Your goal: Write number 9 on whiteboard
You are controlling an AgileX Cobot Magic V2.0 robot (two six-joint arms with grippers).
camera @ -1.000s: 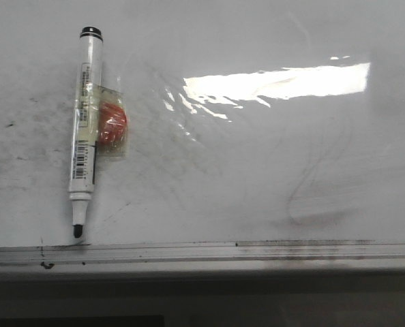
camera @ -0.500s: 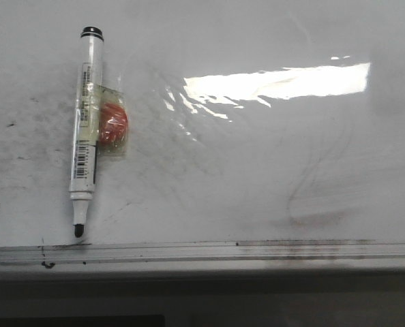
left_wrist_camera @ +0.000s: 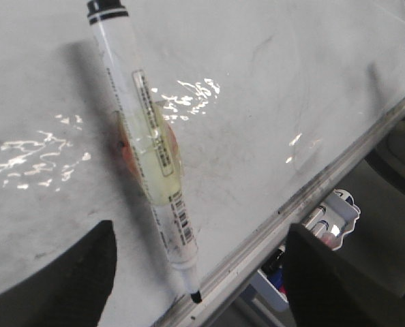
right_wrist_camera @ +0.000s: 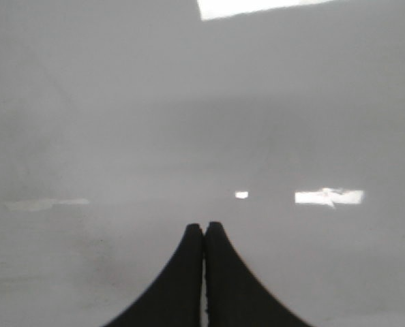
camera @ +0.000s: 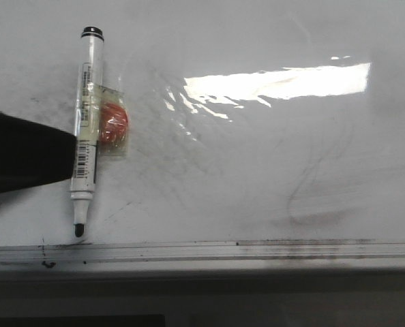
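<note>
Marker (camera: 86, 133) lies flat on the whiteboard (camera: 271, 163), cap off, black tip near the bottom rail (camera: 257, 248), butt end pointing up the board. Orange magnet (camera: 112, 125) is taped to the barrel w/ clear tape, prob. so it clings to the board and gives the fingers something to seat against.

Left gripper (left_wrist_camera: 199, 272) is spread wide; in the wrist view one finger (left_wrist_camera: 66, 279) sits on one side of the lower barrel, the other off past the rail, so the pen's tip end lies between them. From the front, a dark finger (camera: 25, 153) comes in from the left edge and reaches the barrel's side about mid-length; can't tell if it's touching. Looks like it's lining up to pinch the pen across the barrel — my read, grasp not yet made.

Right gripper (right_wrist_camera: 204, 272) has its tips pressed together, nothing in them, hanging over a bare grey patch of board, out of the way.

No 9 on the board yet. Only a faint grey curved smear (camera: 311, 197) right of centre, plus old smudges and a glare patch (camera: 277, 82). Writing hasn't begun, i.e. early in the job.
</note>
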